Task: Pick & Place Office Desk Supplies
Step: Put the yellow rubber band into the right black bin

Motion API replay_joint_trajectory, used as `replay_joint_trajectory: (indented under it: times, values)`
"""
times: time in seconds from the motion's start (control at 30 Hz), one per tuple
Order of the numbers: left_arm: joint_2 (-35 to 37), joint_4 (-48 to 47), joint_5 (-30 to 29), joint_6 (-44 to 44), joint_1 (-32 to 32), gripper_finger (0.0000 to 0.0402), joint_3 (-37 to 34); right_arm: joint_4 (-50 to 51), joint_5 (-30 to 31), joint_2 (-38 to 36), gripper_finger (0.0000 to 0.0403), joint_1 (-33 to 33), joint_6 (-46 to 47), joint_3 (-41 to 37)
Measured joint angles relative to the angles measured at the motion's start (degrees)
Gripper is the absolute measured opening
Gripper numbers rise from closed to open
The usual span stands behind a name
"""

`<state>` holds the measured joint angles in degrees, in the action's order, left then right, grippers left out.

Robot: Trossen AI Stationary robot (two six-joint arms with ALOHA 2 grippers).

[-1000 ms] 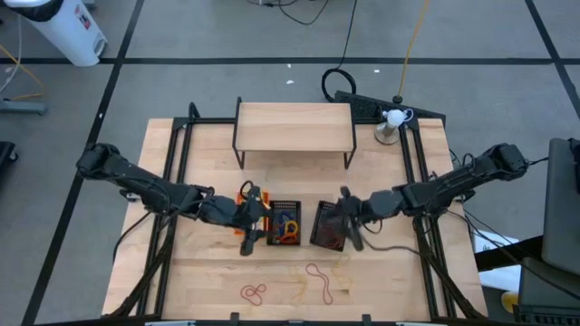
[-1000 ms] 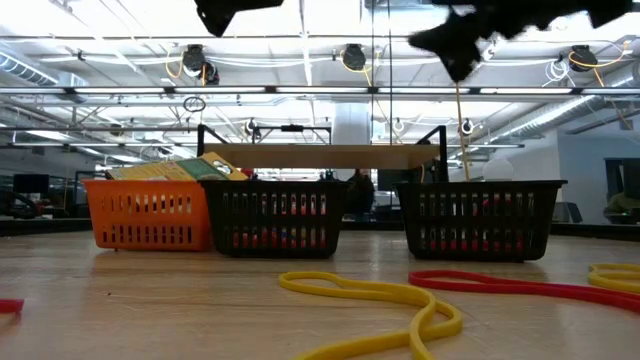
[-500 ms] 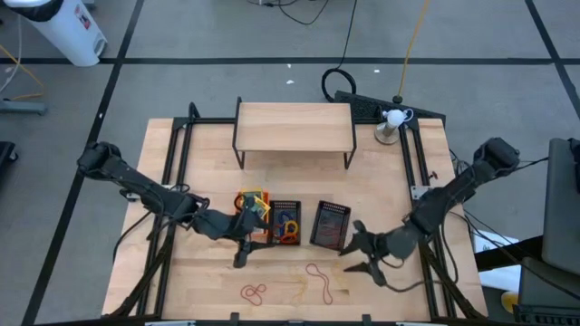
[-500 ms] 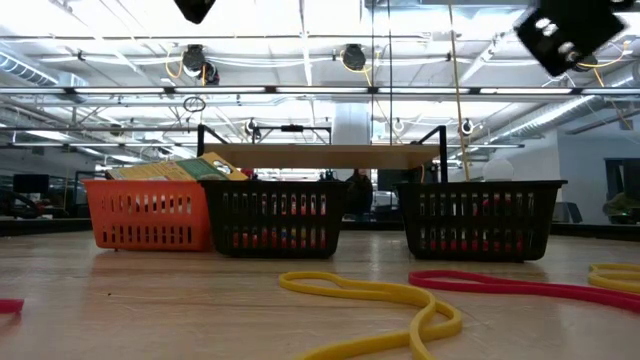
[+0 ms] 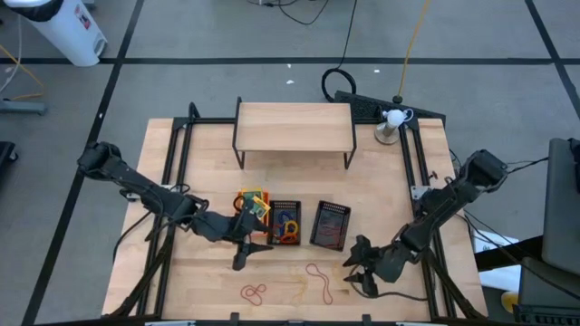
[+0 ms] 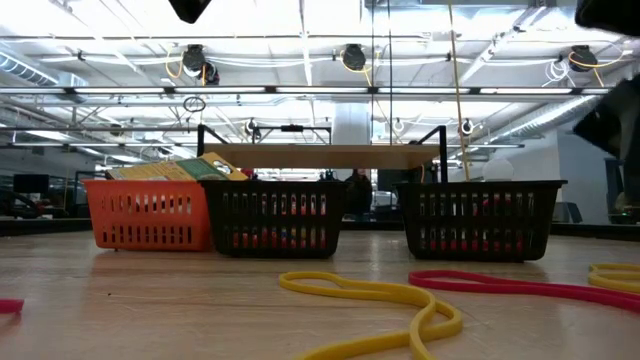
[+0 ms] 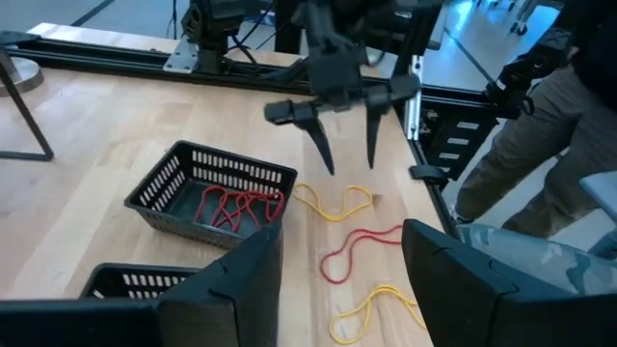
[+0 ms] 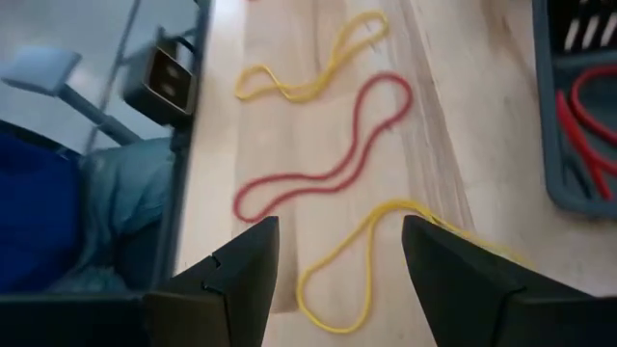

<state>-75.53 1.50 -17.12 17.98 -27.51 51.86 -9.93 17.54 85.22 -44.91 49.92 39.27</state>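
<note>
Three mesh bins stand in a row at mid-table. The orange bin (image 5: 253, 205) holds yellow-and-green packs, the middle black bin (image 5: 285, 224) holds mixed rubber bands, and the right black bin (image 5: 331, 225) holds red bands (image 7: 236, 204). Loose bands lie flat on the wood near the front edge: a red one (image 8: 328, 154), two yellow ones (image 8: 313, 63) (image 8: 362, 265) and a red one at the left (image 5: 254, 292). My left gripper (image 5: 241, 258) hovers open in front of the orange bin. My right gripper (image 5: 353, 273) hangs open above the loose bands, right of them, and touches none.
A light wooden shelf (image 5: 294, 127) on black legs stands at the far side. Black rails (image 5: 421, 195) run along both table sides. A small lamp-like stand (image 5: 391, 122) sits at the far right corner. A person's legs (image 7: 540, 154) show beyond the table's near edge.
My right gripper has swung from above the right black bin toward the table's near edge and right, sinking and rolling, and now hangs beside the loose bands, still open. My left gripper has shifted a little toward the near edge. No band or bin has moved.
</note>
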Motion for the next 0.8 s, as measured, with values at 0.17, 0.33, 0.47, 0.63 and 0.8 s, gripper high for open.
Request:
replay_joint_trajectory:
  times: [0.17, 0.33, 0.47, 0.63, 0.8]
  values:
    - [0.0, 0.0, 0.0, -0.3, 0.9, 0.0209, 0.0, 0.1, 0.3, 2.0, 0.0210, -0.2, 0.1, 0.0]
    - [0.0, 0.0, 0.0, -2.2, 1.2, 0.0209, 0.0, 1.2, 2.2, 2.0, 0.0210, -0.2, -2.6, 0.0]
    - [0.0, 0.0, 0.0, -3.1, 1.2, 0.0209, 0.0, 7.9, 3.6, 2.0, 0.0210, -0.1, -3.7, -0.1]
    - [0.0, 0.0, 1.3, -3.3, 1.2, 0.0209, 0.0, 10.1, 3.3, 2.0, 0.0210, 0.6, -1.0, -3.1]
    - [0.0, 0.0, 2.1, -3.3, 1.2, 0.0209, 0.0, 6.7, 3.4, 2.0, 0.0210, 0.6, -1.5, -5.6]
